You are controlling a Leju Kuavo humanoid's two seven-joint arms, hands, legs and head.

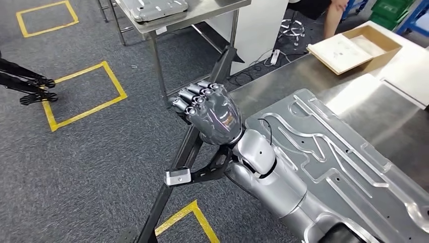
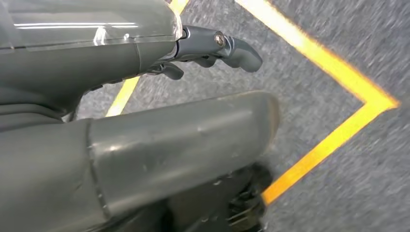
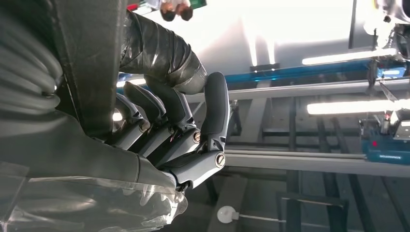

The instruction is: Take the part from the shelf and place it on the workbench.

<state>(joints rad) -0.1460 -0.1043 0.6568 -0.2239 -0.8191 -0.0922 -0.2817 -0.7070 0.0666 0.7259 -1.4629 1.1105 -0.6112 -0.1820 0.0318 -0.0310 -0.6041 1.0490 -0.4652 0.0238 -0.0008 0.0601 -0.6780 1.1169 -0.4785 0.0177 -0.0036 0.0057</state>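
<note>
Silver machined panel [image 1: 334, 147] lies across the right of the head view, its far end over the stainless workbench [image 1: 263, 86]. I can't tell whether it rests flat on the top. A black strut, the part I'm after [image 1: 178, 177], runs down past its near left edge toward the carpet.

My right hand [image 1: 210, 112] sits at that left edge with the fingers clenched into a fist. In the right wrist view the dark fingers [image 3: 212, 111] curl round a flat dark edge that passes through the palm, so I read it as grasping the black strut.

My left hand [image 2: 145, 140] hangs over grey carpet [image 2: 338, 43] beside a yellow tape corner [image 2: 372, 101]. Its fingers [image 2: 227, 46] are loosely extended and apart, with nothing in them.

Farther off, the metal shelf [image 1: 202, 12] carries another grey panel [image 1: 157, 7]. An open cardboard box [image 1: 356, 48] sits on the far corner of the bench, and a person's arm [image 1: 336, 15] shows just behind it. Yellow tape squares [image 1: 86, 96] mark the floor to the left, near the black feet of a stand [image 1: 30, 86]
</note>
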